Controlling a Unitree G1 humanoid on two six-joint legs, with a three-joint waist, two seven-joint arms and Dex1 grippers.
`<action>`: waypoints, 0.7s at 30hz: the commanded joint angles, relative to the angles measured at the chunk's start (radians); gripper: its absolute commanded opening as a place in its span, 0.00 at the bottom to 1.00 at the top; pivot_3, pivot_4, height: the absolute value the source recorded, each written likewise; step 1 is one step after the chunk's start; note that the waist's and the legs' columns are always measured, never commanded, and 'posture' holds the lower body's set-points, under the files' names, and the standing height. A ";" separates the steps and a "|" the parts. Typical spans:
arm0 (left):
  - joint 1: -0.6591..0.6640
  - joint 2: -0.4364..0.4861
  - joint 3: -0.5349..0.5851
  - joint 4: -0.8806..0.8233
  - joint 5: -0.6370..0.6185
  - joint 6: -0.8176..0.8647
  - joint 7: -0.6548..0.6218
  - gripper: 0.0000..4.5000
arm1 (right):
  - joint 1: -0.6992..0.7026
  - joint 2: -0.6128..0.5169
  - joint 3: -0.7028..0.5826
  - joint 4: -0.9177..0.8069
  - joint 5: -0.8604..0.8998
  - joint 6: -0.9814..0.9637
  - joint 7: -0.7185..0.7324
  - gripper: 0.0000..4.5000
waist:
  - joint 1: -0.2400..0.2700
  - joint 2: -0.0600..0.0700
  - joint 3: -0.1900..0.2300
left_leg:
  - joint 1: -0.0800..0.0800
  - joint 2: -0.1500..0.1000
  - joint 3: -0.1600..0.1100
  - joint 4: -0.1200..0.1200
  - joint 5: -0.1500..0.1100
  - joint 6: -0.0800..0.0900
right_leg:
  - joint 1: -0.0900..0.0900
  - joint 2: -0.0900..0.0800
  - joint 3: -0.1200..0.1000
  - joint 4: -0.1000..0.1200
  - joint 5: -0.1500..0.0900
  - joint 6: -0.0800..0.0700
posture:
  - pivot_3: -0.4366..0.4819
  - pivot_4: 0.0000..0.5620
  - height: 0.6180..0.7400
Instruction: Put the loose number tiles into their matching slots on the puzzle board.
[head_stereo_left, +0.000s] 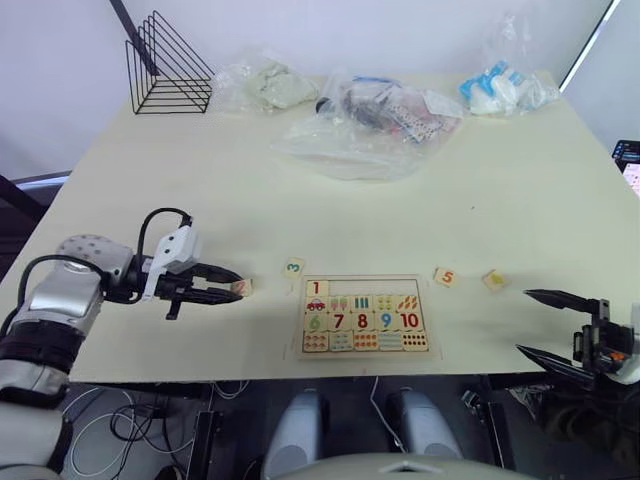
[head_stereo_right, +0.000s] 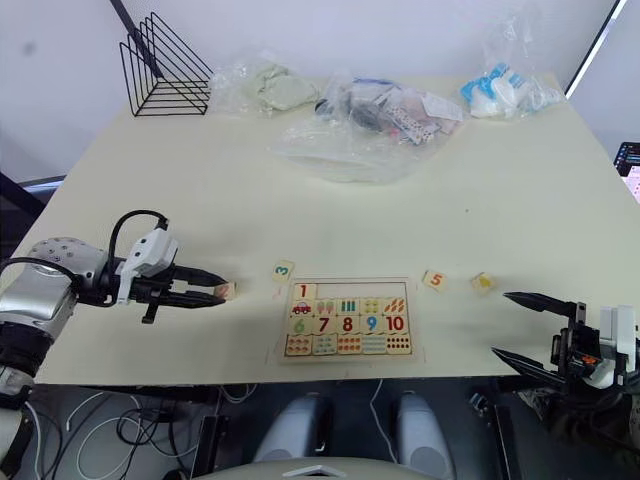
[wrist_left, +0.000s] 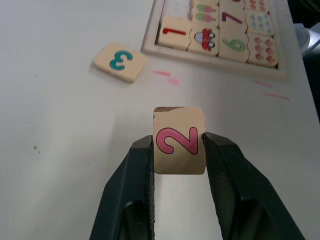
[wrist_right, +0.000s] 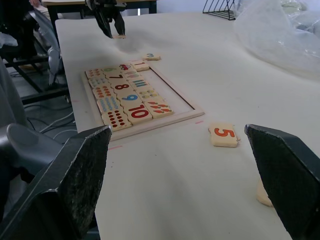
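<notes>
The puzzle board (head_stereo_left: 363, 347) lies near the table's front edge. The 1 tile (head_stereo_left: 318, 288) sits in its top row, and the other matching slots (head_stereo_left: 372, 288) beside it are bare. My left gripper (head_stereo_left: 238, 286) is shut on the pink 2 tile (wrist_left: 179, 140), low over the table to the left of the board. The 3 tile (head_stereo_left: 293, 267) lies loose at the board's top left corner. To the right of the board lie the 5 tile (head_stereo_left: 446, 277) and a tile with a yellow numeral (head_stereo_left: 494, 280). My right gripper (head_stereo_left: 524, 321) is open, right of those tiles, holding nothing.
A black wire rack (head_stereo_left: 168, 65) stands at the table's far left. Clear plastic bags (head_stereo_left: 370, 125) with contents lie across the far side, with another bag (head_stereo_left: 505, 88) at the far right. The table's front edge (head_stereo_left: 250, 378) runs just below the board.
</notes>
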 joint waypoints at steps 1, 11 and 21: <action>0.020 0.027 0.071 -0.143 0.010 0.102 0.056 0.21 | 0.017 0.002 -0.011 -0.045 0.024 0.007 0.001 1.00 | 0.000 0.000 0.000 | 0.000 0.000 0.000 0.000 0.000 0.000 | 0.000 0.000 0.000 0.000 0.000 0.000 | 0.48 0.27 1.00; -0.055 0.000 0.055 -0.410 0.074 0.320 0.126 0.21 | 0.065 0.034 -0.016 -0.116 0.029 0.014 -0.045 1.00 | 0.000 0.000 0.000 | 0.000 -0.001 0.002 0.000 0.000 0.000 | 0.000 0.000 -0.001 0.000 0.000 0.000 | 0.48 0.27 1.00; -0.243 -0.080 -0.061 -0.537 0.130 0.564 0.154 0.21 | 0.097 0.065 -0.005 -0.188 0.023 0.018 -0.112 1.00 | -0.001 -0.001 0.001 | 0.000 -0.002 0.002 0.000 0.000 0.000 | 0.000 0.001 0.000 0.000 0.000 0.000 | 0.48 0.27 1.00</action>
